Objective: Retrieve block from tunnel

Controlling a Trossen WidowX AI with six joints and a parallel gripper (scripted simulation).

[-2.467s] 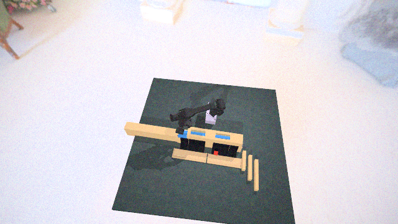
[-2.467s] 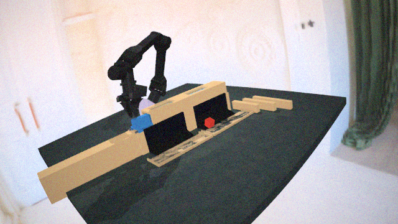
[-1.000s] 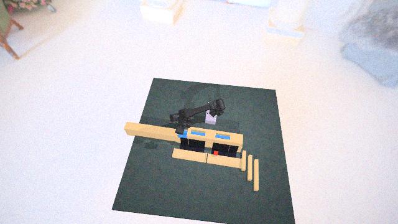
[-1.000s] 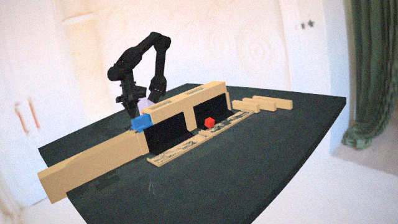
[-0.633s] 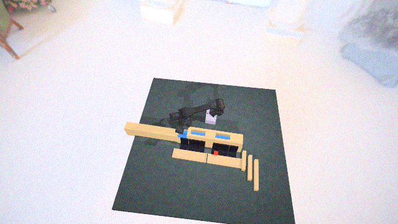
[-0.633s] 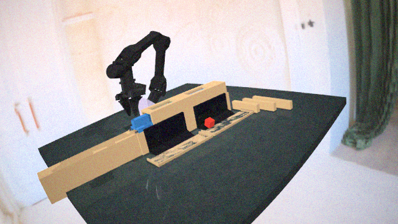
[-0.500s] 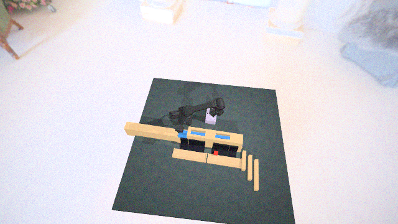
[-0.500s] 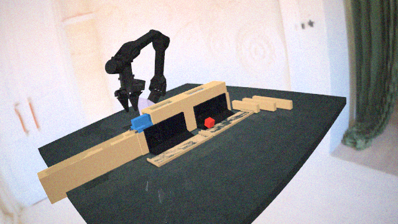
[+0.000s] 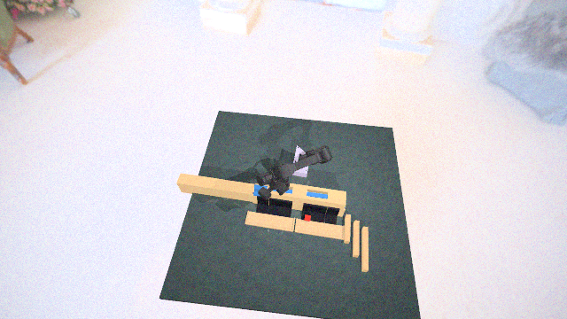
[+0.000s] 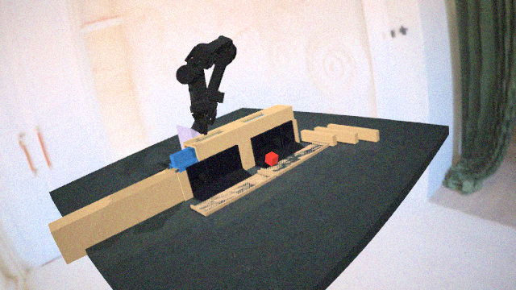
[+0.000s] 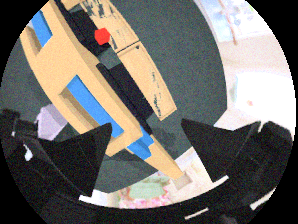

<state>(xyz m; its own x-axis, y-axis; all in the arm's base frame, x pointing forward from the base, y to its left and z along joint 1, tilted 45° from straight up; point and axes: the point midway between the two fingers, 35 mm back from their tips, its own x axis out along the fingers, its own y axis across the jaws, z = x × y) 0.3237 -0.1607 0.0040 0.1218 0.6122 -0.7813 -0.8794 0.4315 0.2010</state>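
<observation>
The dark tabletop (image 9: 248,270) (image 10: 282,209) (image 11: 202,65) carries everything. Above it bends the black arm (image 9: 306,160) (image 10: 207,54), reaching down to the wooden tunnel (image 9: 337,198) (image 10: 245,147) (image 11: 75,57), which has slots in its roof and two black-lined openings along one side. A long wooden beam (image 9: 217,186) (image 10: 117,205) (image 11: 167,162) runs on from the handle end and juts past the edge of the tabletop. Two flat wooden strips (image 9: 270,221) (image 10: 230,197) (image 11: 147,82) lie end to end along the open side.

The blue cage (image 9: 317,195) (image 10: 183,159) (image 11: 95,105) shows through the roof slots, its handle poking out of the beam end. Three loose rods (image 9: 365,249) (image 10: 356,132) lie roughly parallel near the other end. A pale lilac piece (image 9: 301,172) (image 10: 185,134) (image 11: 50,121) stands behind the tunnel, partly hidden by the arm in the top view.

The jaws are wide apart with nothing between them, over the handle-end half of the tunnel. Smallest is the red block (image 9: 307,218) (image 10: 272,159) (image 11: 102,36), at the front of the opening farther from the handle, beside the wooden strips and well apart from the jaws
</observation>
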